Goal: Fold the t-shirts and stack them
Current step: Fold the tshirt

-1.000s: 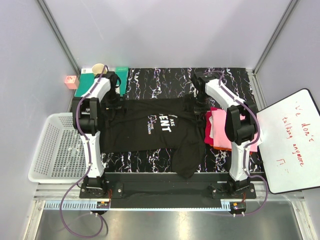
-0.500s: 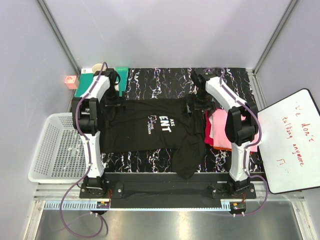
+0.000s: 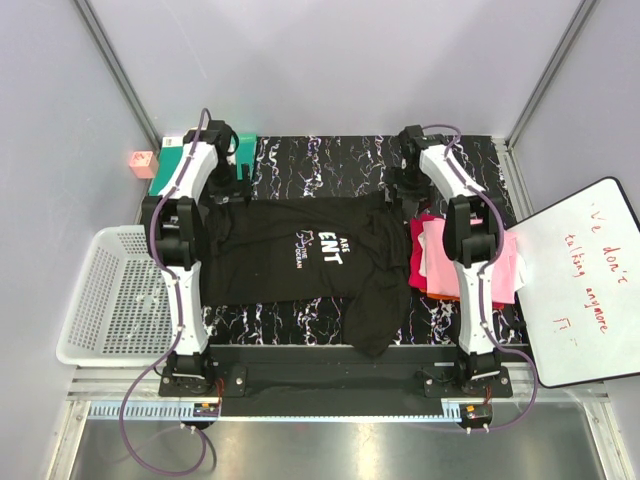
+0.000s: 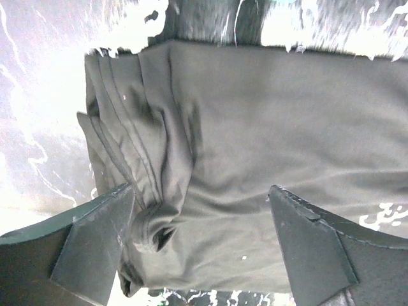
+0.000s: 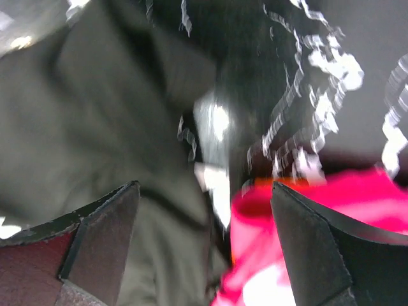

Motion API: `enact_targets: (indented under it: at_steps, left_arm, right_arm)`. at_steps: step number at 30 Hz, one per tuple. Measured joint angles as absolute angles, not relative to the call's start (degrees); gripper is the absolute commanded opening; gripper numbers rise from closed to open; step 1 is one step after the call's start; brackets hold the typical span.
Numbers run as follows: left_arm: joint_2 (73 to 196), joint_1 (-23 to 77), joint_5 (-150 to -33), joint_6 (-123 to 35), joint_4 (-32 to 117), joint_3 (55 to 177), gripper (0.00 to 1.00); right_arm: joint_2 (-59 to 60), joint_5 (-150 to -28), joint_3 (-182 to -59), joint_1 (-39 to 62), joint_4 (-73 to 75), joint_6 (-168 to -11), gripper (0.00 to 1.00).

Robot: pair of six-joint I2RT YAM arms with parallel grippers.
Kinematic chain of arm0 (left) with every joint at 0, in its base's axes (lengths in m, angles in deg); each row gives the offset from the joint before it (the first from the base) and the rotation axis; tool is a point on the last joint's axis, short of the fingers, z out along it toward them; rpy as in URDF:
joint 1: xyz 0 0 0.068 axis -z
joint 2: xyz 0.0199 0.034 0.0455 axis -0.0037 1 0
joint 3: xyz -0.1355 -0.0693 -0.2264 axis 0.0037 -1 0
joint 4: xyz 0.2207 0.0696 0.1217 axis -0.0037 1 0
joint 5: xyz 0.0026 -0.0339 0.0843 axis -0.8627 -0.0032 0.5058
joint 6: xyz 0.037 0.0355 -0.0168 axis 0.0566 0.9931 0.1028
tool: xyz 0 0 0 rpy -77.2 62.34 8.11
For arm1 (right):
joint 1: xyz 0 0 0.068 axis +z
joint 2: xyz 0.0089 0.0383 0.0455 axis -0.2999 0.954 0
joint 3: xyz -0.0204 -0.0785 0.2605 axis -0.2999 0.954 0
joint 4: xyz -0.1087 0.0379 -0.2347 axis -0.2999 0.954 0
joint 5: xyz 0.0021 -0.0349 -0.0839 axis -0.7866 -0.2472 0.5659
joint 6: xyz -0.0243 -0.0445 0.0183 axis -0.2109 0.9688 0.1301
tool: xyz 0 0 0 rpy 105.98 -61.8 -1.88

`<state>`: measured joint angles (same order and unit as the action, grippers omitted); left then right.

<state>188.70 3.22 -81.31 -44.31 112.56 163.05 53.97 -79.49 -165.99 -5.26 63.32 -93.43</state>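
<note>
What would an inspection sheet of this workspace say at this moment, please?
Surface: black marbled mat, partly covered by cloth.
Job's things: black t-shirt spread out, unfolded, one part bunched toward the near edge; folded pink, red and orange shirts stacked right of it.
Clutter: white basket, pink box, green mat, whiteboard.
Grippers: left gripper and right gripper, fingers open, empty, above the black shirt's far corners.
Cables: purple cables along both arms, looping by the bases.
Surroundings: grey walls.
</note>
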Motion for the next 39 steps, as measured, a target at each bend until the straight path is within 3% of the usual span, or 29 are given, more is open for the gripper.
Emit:
enact_targets:
  at_steps: [2,3,7,8,9,10,14,16,27,39]
  left_arm:
    - [189.6,3.2,-81.1,-44.7,112.6,164.3,0.68]
    - [190.3,3.1,-81.0,-44.9,112.6,164.9,0.53]
    - [193.0,3.0,-80.8,-45.4,112.6,165.8,0.30]
    - [193.7,2.9,-80.7,-45.4,112.8,165.8,0.24]
    - [194.2,2.9,-80.5,-45.6,112.8,165.8,0.14]
    - [194.7,2.8,-80.4,-45.7,113.0,165.8,0.02]
    - [196.2,2.5,-79.8,-46.2,113.3,165.8,0.00]
    - [196.6,2.4,-79.4,-46.4,113.5,165.8,0.00]
    - [199.2,1.2,-75.3,-49.9,113.5,171.4,0.00]
    - [205.8,1.0,-72.3,-53.7,114.0,180.1,0.00]
  right_arm:
    - [57.7,-80.4,-167.6,-5.6,62.8,-93.7,0.88]
    - [58.2,-80.5,-167.8,-5.6,62.7,-93.7,0.88]
    - [60.6,-82.3,-170.6,-5.3,62.9,-94.4,0.84]
    - [60.7,-82.6,-171.4,-5.2,62.7,-94.6,0.77]
    - [60.7,-82.8,-171.9,-5.2,62.5,-94.8,0.56]
    - [60.7,-83.3,-172.4,-5.1,62.2,-95.0,0.45]
    - [60.9,-85.1,-173.2,-5.1,61.3,-95.7,0.11]
    - [61.2,-85.9,-173.3,-5.1,61.0,-96.0,0.00]
    - [62.9,-85.2,-174.6,-5.1,60.6,-96.5,0.00]
    - [71.3,-83.4,-188.9,-6.1,60.2,-97.8,0.00]
